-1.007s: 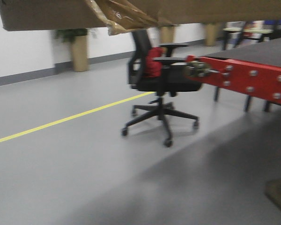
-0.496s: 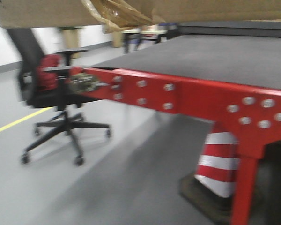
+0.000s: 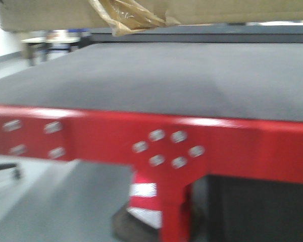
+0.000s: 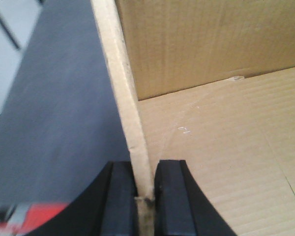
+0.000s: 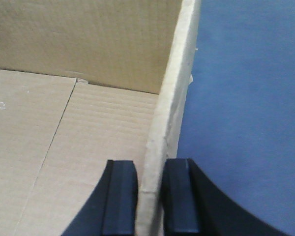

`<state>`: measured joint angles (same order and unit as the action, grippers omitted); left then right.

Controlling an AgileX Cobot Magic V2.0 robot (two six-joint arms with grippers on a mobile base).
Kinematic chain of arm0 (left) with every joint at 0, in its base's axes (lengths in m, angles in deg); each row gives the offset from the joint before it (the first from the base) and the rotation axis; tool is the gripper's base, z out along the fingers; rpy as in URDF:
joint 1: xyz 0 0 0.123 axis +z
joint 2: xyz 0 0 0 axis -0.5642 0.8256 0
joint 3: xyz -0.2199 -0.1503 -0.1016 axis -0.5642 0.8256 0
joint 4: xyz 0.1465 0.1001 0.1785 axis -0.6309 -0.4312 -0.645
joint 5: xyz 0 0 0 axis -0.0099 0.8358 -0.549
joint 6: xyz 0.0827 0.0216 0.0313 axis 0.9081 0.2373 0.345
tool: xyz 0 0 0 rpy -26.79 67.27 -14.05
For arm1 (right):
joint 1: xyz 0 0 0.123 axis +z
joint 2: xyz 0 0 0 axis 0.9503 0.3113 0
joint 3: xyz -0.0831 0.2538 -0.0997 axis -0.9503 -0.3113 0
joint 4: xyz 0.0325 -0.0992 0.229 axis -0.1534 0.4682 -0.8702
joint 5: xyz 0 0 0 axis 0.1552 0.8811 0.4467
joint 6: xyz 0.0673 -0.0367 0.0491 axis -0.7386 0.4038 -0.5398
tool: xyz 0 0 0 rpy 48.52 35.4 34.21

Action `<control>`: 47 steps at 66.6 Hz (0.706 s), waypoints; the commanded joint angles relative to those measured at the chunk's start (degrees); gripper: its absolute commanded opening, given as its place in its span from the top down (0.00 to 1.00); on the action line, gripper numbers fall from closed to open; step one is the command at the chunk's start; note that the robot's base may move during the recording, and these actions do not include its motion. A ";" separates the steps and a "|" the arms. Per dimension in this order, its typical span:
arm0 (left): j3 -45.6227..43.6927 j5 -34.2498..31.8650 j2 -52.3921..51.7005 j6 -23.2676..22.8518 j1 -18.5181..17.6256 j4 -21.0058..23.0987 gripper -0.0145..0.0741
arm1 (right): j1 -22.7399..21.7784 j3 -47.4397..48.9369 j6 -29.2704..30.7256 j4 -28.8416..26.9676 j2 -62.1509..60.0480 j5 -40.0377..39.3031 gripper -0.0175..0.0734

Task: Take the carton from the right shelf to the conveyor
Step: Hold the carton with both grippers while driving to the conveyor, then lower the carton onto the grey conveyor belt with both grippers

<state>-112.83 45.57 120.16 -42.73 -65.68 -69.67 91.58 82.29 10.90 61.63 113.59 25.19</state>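
A smooth grey floor point(image 3: 50, 201) fills the lower left of the motion-blurred front view, where a thin black leg with a caster point(image 3: 12, 170) pokes in from the edge. At the bottom a red-and-white striped traffic cone point(image 3: 144, 201) stands on a dark base. Far back at the upper left, a table point(image 3: 40, 39) carrying blurred items stands by a white wall point(image 3: 2, 43).

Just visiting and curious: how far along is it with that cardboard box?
Done: the carton is lifted. In hand: left end effector and right end effector each clamp a side wall, holding it above the conveyor. Left: lower it and let go.
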 commanded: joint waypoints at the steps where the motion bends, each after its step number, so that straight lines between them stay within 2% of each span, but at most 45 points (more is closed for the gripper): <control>1: -0.15 -1.74 -0.46 0.49 -0.83 1.30 0.85 | 0.33 0.08 -0.83 -0.78 -0.42 -3.86 0.88; 37: -0.15 -1.74 -0.32 0.49 -0.43 1.30 0.85 | 0.33 0.08 -0.83 -0.78 -0.42 -3.86 0.88; 47: -0.15 -1.74 -0.33 0.49 -0.43 -0.48 0.85 | 0.33 0.08 -0.83 -0.78 -0.42 -3.86 0.88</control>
<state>-112.83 45.57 120.28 -42.73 -65.68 -70.30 91.58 82.29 10.90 61.74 113.59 25.19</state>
